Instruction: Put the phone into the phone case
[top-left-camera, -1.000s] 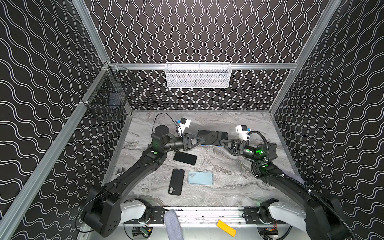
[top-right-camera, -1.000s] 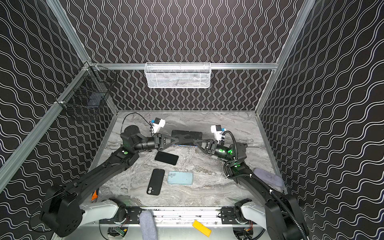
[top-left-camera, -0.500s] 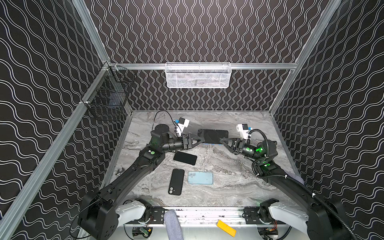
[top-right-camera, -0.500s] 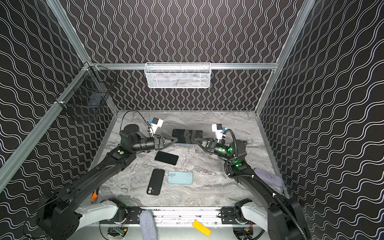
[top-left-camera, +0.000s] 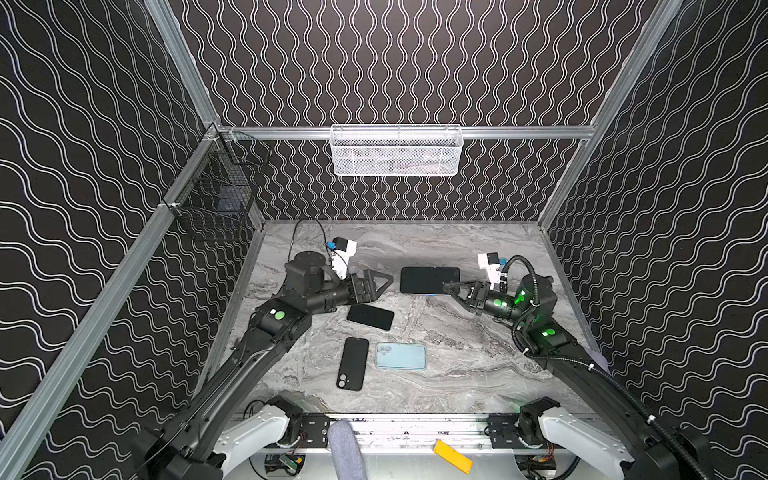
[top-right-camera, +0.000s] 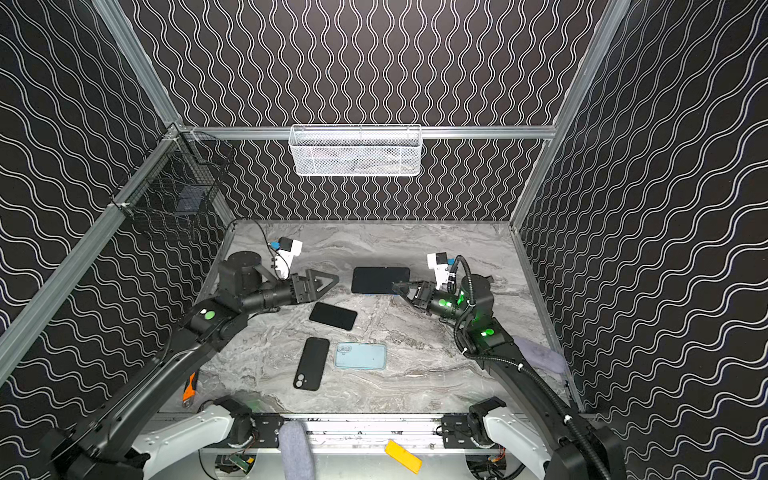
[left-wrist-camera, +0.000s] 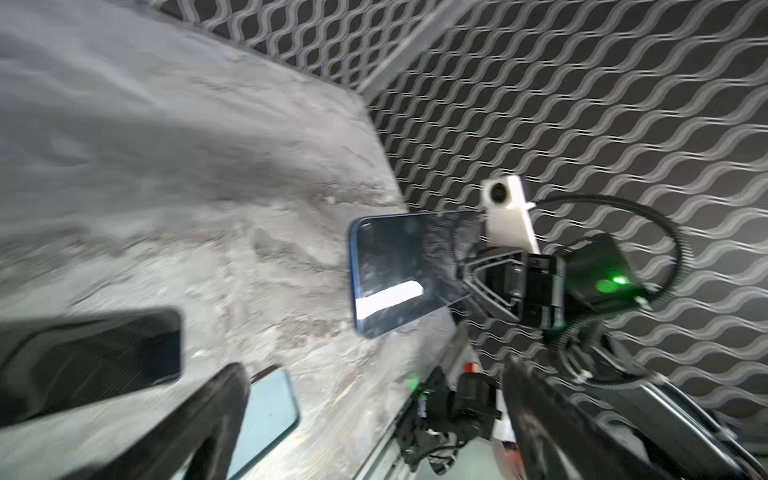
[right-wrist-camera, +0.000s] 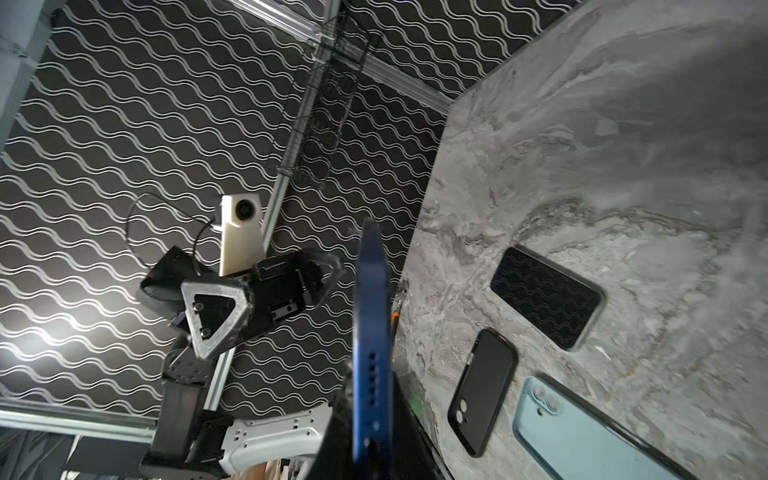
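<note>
Blue-edged and dark-screened, the phone (top-left-camera: 430, 280) hangs clear of the marble-look tabletop (top-left-camera: 478, 353) toward the back of the cell. It is pinched at the short end nearest the right arm by my right jaws, which are closed tight on it. In both top views its screen (top-right-camera: 380, 280) faces up and its long side runs across the scene. The right wrist view shows it edge-on (right-wrist-camera: 371, 332), with a row of small holes along the blue rim.

My left jaws stand wide apart just off the phone's free end, with a clear gap between them and it, and nothing in them. The left wrist view looks past both spread jaws at the glossy screen (left-wrist-camera: 399, 270), though that picture is smeared.

The black case (top-left-camera: 352, 369) lies flat nearer the front edge, well apart from the held phone. It runs front to back, with its camera cutout at the front end. Just beside it, on the right arm's side, a pale blue phone (top-left-camera: 401, 356) lies back up and crosswise, its lenses at the end next to the case. Between these two and the raised phone, a dark phone (top-left-camera: 370, 316) lies screen up at a slant, near the left jaws.

A white mesh basket (top-left-camera: 397, 151) hangs on the back wall, and a black wire basket (top-left-camera: 216, 199) hangs on the left wall.
</note>
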